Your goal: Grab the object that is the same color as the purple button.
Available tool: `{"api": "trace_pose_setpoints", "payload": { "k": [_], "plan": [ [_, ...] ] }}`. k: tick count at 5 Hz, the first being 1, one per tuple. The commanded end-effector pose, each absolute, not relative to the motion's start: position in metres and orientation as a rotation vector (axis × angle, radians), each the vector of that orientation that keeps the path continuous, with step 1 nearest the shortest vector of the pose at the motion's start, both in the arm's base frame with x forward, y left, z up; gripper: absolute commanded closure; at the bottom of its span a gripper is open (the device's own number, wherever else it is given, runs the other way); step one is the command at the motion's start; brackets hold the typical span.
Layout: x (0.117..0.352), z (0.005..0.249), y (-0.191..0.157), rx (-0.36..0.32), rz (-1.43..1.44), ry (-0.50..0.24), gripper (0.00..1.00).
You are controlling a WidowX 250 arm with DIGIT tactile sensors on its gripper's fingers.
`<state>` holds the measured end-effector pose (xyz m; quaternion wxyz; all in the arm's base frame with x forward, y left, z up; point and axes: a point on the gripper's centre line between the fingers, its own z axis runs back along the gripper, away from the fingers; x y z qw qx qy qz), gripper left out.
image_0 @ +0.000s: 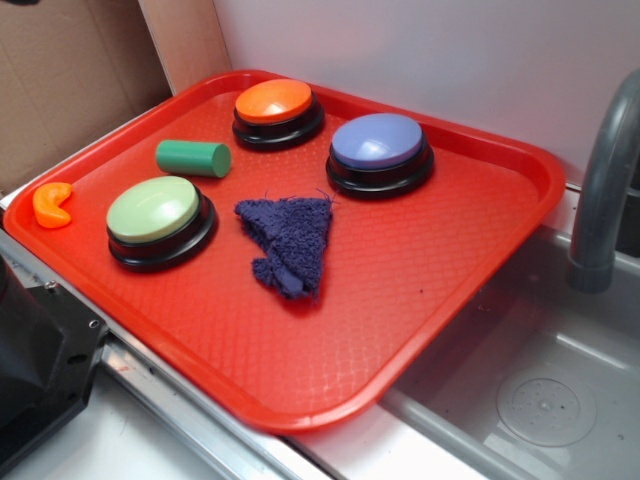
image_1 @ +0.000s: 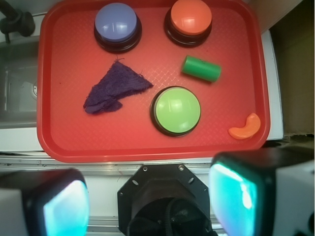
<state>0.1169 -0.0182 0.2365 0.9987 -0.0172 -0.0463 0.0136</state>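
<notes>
The dark purple terry cloth [image_0: 290,238] lies flat near the middle of the red tray [image_0: 470,260]; in the wrist view the cloth [image_1: 115,88] is left of centre. The purple button [image_0: 379,147] stands behind it at the tray's far side and shows at upper left in the wrist view [image_1: 116,24]. My gripper [image_1: 150,196] hangs high above the tray's near edge, over the robot base. Its two fingers are wide apart with nothing between them. In the exterior view the gripper itself does not show.
An orange-topped button [image_0: 276,108], a light-green-topped button [image_0: 157,216], a green cylinder [image_0: 193,157] and a small orange curved piece [image_0: 52,204] also lie on the tray. A sink basin [image_0: 540,400] with a grey faucet [image_0: 605,180] is to the right. The black robot base [image_0: 35,370] is at lower left.
</notes>
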Motion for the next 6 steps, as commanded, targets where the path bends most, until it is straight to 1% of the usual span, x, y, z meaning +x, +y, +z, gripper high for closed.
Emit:
{"api": "trace_pose_setpoints", "payload": {
  "k": [1, 2, 3, 4, 5, 6],
  "plan": [
    [0.117, 0.236, -0.018, -0.034, 0.027, -0.093, 0.0],
    [0.158, 0.191, -0.031, 0.184, 0.117, -0.09, 0.0],
    [0.2, 0.156, -0.051, 0.181, 0.369, -0.105, 0.0],
    [0.224, 0.116, -0.054, 0.175, 0.597, -0.048, 0.0],
    [0.226, 0.076, -0.053, 0.038, 0.626, 0.032, 0.0],
    [0.226, 0.076, -0.053, 0.038, 0.626, 0.032, 0.0]
  ]
}}
